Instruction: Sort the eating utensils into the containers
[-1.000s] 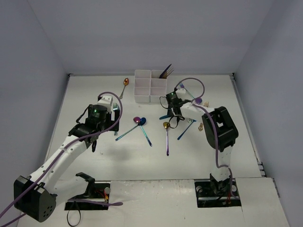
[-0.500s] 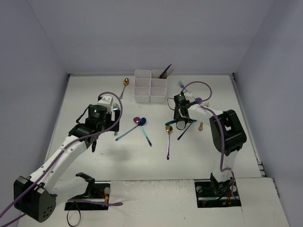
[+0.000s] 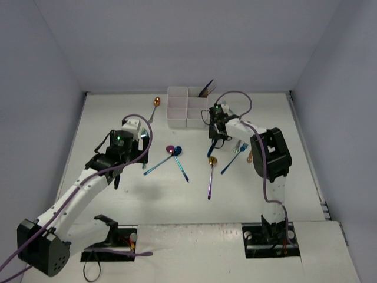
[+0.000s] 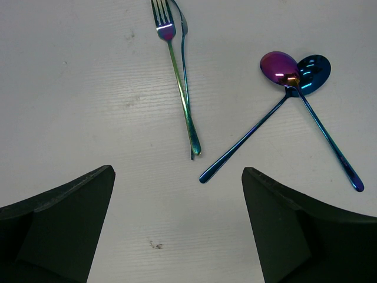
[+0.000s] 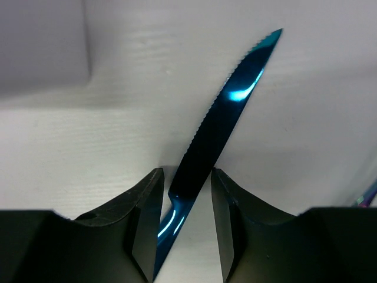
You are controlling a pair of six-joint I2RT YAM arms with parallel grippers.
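The white six-compartment container stands at the back middle, with dark utensils in its far right compartment. My right gripper is part open around a blue serrated knife lying on the table just right of the container. My left gripper is open and empty above the table. Ahead of it lie a rainbow fork with a knife beside it, and a purple spoon crossed with a blue spoon.
A gold spoon lies left of the container. A gold-headed spoon with a purple handle, a blue fork and a gold fork lie on the table in front of the right gripper. Grey walls enclose the table.
My right gripper has shifted a little at the table and closed partway around the blue knife. The left arm has not moved.
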